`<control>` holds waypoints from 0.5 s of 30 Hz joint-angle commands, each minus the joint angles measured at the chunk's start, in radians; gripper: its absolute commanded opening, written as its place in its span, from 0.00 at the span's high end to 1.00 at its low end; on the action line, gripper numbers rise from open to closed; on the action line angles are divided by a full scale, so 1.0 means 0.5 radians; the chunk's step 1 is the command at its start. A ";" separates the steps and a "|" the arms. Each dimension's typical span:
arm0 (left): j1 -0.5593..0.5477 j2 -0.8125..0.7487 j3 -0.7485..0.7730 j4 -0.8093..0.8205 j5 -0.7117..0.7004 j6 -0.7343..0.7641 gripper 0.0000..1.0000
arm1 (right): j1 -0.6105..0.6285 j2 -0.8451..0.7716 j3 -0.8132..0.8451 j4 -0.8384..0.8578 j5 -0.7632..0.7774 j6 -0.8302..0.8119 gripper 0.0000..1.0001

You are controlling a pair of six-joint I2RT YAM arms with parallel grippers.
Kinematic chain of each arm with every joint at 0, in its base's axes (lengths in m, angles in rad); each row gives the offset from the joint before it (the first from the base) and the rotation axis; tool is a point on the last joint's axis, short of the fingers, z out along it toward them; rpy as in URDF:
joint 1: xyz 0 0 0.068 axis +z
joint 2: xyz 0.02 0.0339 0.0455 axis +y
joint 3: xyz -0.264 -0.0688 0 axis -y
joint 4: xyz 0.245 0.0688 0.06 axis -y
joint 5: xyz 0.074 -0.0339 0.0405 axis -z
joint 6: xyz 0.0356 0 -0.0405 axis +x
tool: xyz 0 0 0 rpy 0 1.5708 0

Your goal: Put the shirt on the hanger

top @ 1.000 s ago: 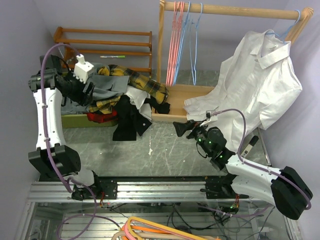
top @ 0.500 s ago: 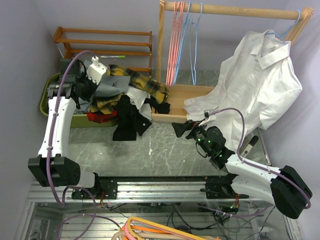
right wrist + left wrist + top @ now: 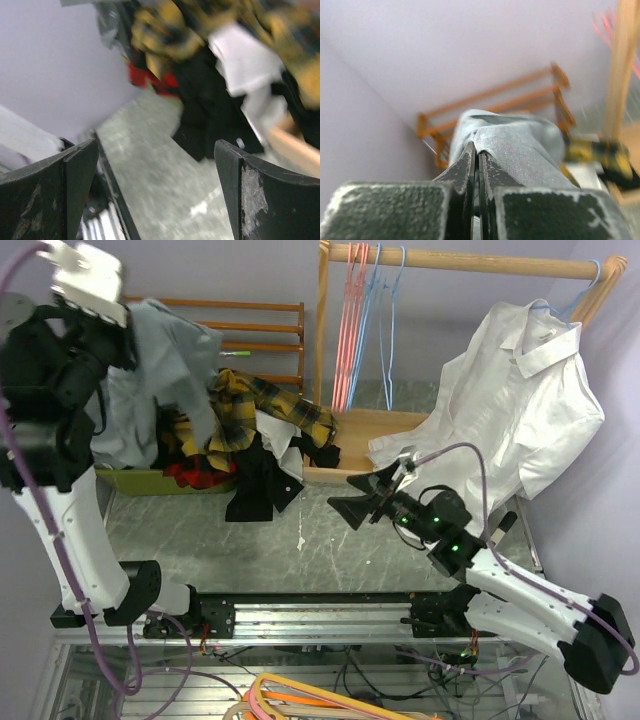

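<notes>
My left gripper [image 3: 128, 322] is raised high at the far left and is shut on a fold of the grey shirt [image 3: 165, 360]. The shirt hangs down from it over the clothes pile. In the left wrist view the shirt [image 3: 520, 145] bulges out just past the closed fingertips of the gripper [image 3: 476, 150]. The light-blue hanger [image 3: 388, 330] hangs on the wooden rail [image 3: 470, 258] beside the pink ones. Well above the table my right gripper [image 3: 350, 502] stands open and points at the pile; in its own view the gripper [image 3: 155, 150] holds nothing.
A yellow-and-black plaid shirt [image 3: 270, 405], a black garment [image 3: 260, 480] and red cloth spill from a green bin [image 3: 130, 480]. A white shirt [image 3: 520, 410] hangs at the right end of the rail. Pink hangers [image 3: 350, 330] and a wooden rack [image 3: 250, 325] stand behind.
The left gripper closed on the grey shirt in the pile and lifted it up and to the left. The right gripper shifted a little left, toward the pile.
</notes>
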State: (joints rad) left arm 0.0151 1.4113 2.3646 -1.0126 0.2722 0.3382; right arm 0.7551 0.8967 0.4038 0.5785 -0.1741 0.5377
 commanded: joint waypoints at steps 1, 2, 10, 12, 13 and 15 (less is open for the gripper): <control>-0.018 0.116 0.515 0.375 -0.684 -0.340 0.88 | 0.067 -0.222 0.336 -0.233 -0.191 -0.266 0.00; -0.018 0.144 0.501 0.521 -0.855 -0.287 0.88 | 0.068 -0.245 0.367 -0.283 -0.167 -0.310 0.00; -0.018 0.311 0.495 0.893 -0.611 -0.175 0.93 | 0.067 -0.284 0.351 -0.302 -0.124 -0.314 0.00; -0.019 0.348 0.740 0.702 0.003 -0.279 0.93 | 0.070 -0.290 0.358 -0.286 -0.170 -0.333 0.00; -0.018 0.370 0.845 0.682 0.238 -0.360 0.93 | 0.070 -0.291 0.381 -0.288 -0.202 -0.376 0.00; -0.019 0.406 1.058 0.738 0.532 -0.532 0.93 | 0.082 -0.314 0.469 -0.333 -0.175 -0.477 0.00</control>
State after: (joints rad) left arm 0.0109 1.6421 2.6957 -0.6785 0.0803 0.2295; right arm 0.7860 0.7631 0.5888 0.4301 -0.2443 0.3794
